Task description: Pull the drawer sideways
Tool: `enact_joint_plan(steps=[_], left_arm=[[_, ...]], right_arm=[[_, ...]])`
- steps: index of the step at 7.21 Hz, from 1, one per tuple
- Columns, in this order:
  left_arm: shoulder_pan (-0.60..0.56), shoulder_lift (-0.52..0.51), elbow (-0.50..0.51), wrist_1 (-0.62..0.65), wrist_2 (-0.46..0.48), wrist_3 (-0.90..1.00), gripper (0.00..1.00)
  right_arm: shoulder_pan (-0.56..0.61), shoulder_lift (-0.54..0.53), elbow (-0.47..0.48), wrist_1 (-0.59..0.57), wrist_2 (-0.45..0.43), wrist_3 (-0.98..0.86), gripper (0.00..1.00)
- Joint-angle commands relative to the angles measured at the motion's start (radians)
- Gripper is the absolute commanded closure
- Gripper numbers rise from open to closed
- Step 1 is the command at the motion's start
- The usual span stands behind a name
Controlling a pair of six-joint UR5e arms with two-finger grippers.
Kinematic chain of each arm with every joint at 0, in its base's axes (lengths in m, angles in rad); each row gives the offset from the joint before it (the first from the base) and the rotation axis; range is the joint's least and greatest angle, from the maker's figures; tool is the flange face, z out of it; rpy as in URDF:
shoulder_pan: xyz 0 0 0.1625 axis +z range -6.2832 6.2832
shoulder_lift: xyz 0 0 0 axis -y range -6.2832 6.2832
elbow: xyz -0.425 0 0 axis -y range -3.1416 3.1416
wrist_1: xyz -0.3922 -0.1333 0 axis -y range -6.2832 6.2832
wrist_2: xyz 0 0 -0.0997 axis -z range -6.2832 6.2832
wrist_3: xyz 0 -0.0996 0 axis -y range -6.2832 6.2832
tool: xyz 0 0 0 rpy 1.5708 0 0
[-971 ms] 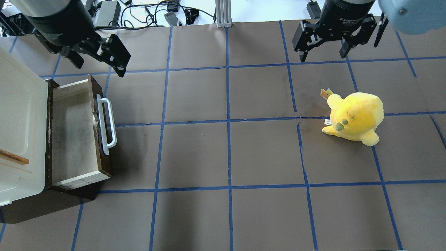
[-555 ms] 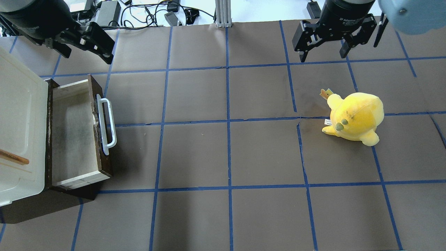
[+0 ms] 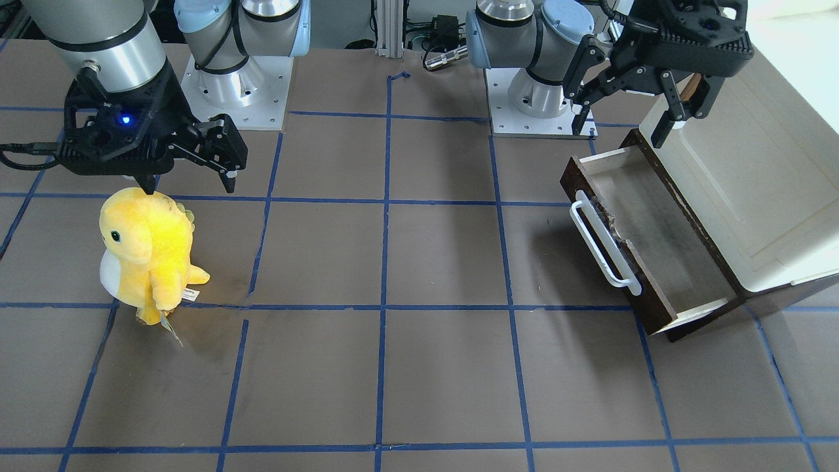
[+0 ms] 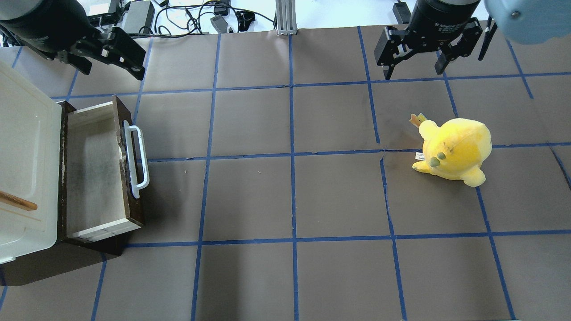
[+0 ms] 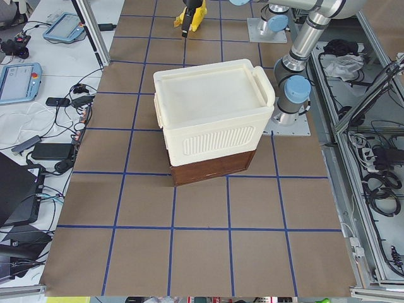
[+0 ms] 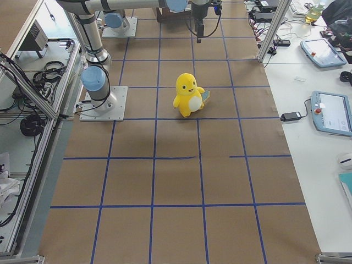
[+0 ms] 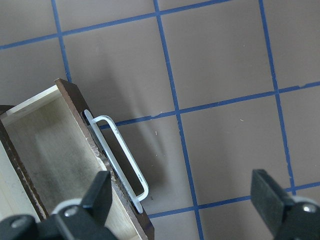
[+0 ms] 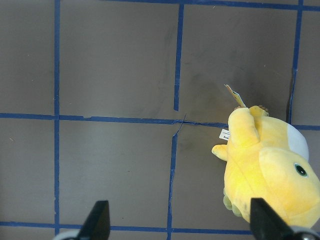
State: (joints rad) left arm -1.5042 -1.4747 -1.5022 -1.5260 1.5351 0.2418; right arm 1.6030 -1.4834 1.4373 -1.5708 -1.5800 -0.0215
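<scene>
The dark brown drawer [image 4: 96, 169] with a long white bar handle [image 4: 136, 160] stands pulled out of the cream cabinet [image 4: 22, 156] at the table's left, its pale floor bare. It also shows in the front view [image 3: 655, 242] and in the left wrist view [image 7: 50, 150]. My left gripper [image 4: 111, 71] is open and empty, raised behind the drawer's near corner and apart from the handle [image 7: 120, 160]. In the front view the left gripper [image 3: 619, 128] hangs above the drawer's back end. My right gripper [image 4: 414, 71] is open and empty, far to the right.
A yellow plush toy [image 4: 455, 149] stands on the right half of the table, just in front of my right gripper [image 3: 190, 187]. The cream cabinet [image 3: 754, 196] sits on a brown base at the table's left edge. Blue tape lines grid the brown table.
My left gripper has drawn back and to the left, away from the drawer's handle, staying open. The drawer, the plush toy and the right gripper have not moved.
</scene>
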Motion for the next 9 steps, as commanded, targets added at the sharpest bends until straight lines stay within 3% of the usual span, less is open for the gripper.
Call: enact_joint_plan(steps=[1, 9], left_arm=[[0.001, 0.002, -0.001, -0.002, 0.007, -0.001, 0.01], [-0.001, 0.007, 0.002, -0.025, 0.008, -0.085, 0.00]], right_arm=[[0.000, 0.000, 0.000, 0.000, 0.000, 0.000, 0.00], [0.000, 0.000, 0.000, 0.000, 0.000, 0.000, 0.00]])
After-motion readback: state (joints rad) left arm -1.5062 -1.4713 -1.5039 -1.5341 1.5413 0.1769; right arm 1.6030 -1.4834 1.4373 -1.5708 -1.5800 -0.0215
